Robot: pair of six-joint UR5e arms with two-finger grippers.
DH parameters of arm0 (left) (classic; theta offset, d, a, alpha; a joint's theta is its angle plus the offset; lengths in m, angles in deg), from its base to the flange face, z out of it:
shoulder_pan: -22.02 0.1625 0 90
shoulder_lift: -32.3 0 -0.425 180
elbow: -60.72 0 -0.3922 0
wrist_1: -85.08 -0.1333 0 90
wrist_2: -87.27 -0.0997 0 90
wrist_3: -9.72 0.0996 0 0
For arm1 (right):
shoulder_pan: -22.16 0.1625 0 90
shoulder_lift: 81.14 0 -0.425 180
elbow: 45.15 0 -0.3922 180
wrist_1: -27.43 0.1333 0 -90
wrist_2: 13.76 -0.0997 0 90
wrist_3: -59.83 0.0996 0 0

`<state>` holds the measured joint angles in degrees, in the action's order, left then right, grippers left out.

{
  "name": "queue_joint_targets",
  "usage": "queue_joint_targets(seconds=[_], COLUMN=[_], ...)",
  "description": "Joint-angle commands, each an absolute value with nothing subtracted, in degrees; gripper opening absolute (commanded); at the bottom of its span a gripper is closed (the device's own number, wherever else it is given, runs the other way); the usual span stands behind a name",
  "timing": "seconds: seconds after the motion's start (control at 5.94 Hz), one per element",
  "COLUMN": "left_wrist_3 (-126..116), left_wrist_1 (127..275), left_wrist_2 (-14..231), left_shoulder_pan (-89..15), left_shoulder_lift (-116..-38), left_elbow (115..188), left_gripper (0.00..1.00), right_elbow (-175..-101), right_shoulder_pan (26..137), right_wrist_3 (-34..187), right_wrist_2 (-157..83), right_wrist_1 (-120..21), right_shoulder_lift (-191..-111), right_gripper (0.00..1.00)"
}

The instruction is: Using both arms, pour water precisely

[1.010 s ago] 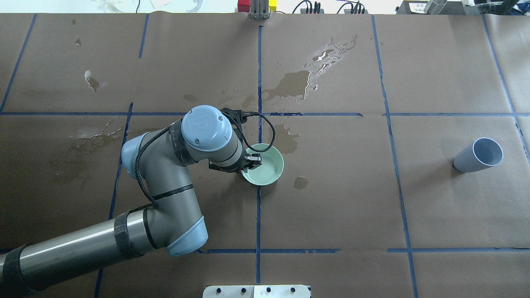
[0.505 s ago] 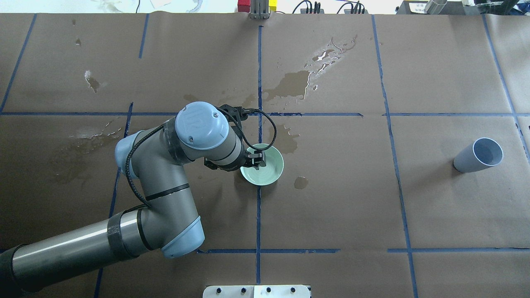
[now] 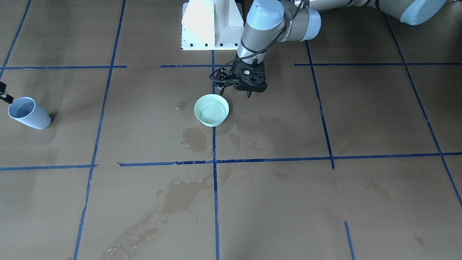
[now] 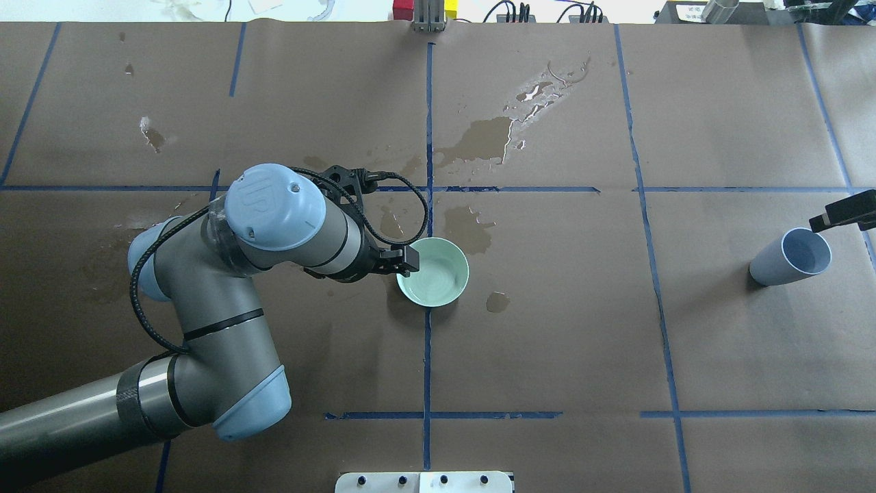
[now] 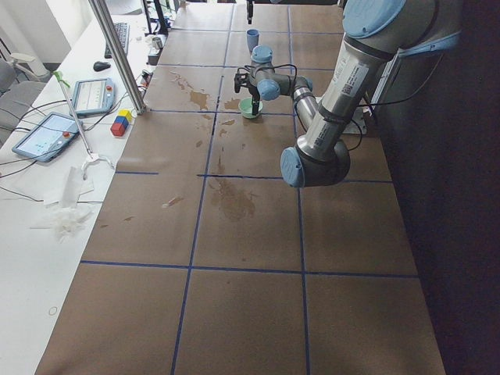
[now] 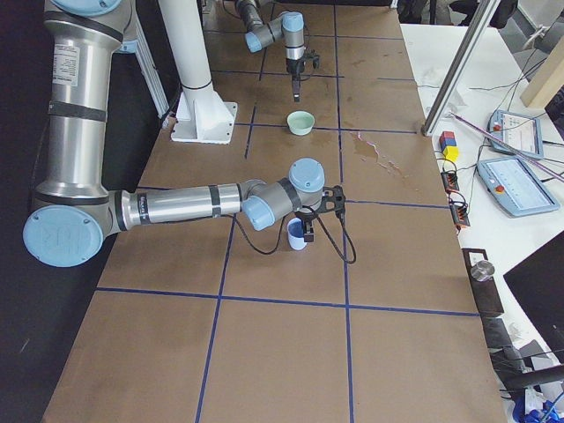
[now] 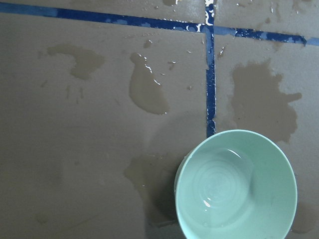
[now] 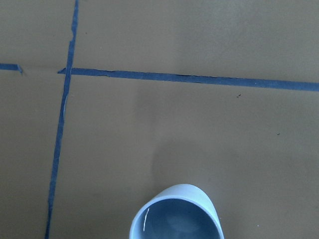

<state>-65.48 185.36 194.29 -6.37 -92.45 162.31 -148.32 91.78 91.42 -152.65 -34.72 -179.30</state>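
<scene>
Water (image 7: 219, 181) is sitting in the mint-green bowl (image 4: 460, 263), a shallow layer, glossy and faintly ringed in the left wrist view. Bowl is standing upright about mid-bench (image 4: 547, 342), on the blue tape line (image 4: 427, 342) that runs from the robot-side edge to the far edge.

Left arm (image 4: 226, 301) is reaching in from the bench's left end. Left tool (image 4: 405, 261) is hanging just beside the bowl's left rim, fingers spread apart, gripping nothing. Overhead it is overlapping the rim, but the front view is showing it apart from the bowl, on the robot's side of it. It is above rim level.

Pale blue cup (image 4: 780, 263) is standing on the bench's right part, well apart from the bowl. A glossy surface (image 8: 174, 221) is showing low inside it in the right wrist view, likely water.

Right arm (image 6: 176, 204) is stretching low along the right end. Right tool (image 4: 831, 218) is poking in just over the cup's rim, only partly in view. Its fingers are wide open; whether it is touching the cup, cannot tell.

Wet stains (image 4: 482, 140) are spreading over the brown paper around the bowl and toward the far edge.
</scene>
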Motion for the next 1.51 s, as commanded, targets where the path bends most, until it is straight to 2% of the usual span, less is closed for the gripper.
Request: queue_joint_targets(seconds=[0.0,0.34,0.84,1.01,1.18,1.35], left_wrist_3=[-65.6,-65.6,-68.1,-68.9,-69.0,-68.9], left_wrist_1=[185.4,185.4,185.5,185.5,185.5,185.5], left_wrist_2=[194.1,194.0,193.9,193.8,193.1,192.6], left_shoulder_pan=[-6.5,-6.5,-6.4,-6.3,-6.2,-6.0], left_shoulder_lift=[-92.1,-91.7,-91.7,-91.7,-91.7,-91.8], left_elbow=[162.8,162.8,162.8,162.7,162.7,162.6], left_gripper=[1.0,1.0,1.0,1.0,1.0,1.0], right_elbow=[-148.6,-148.3,-147.8,-145.5,-139.1,-137.5], right_shoulder_pan=[88.4,81.9,72.8,70.3,66.5,61.8], right_wrist_3=[93.2,99.1,107.6,109.6,110.4,114.9], right_wrist_2=[-148.9,-139.9,-124.4,-120.9,-115.2,-108.8], right_wrist_1=[-20.7,-3.5,10.0,14.2,22.4,26.1], right_shoulder_lift=[-184.9,-191.0,-197.2,-197.6,-197.5,-197.4], right_gripper=[1.0,1.0,1.0,1.0,1.0,0.99])
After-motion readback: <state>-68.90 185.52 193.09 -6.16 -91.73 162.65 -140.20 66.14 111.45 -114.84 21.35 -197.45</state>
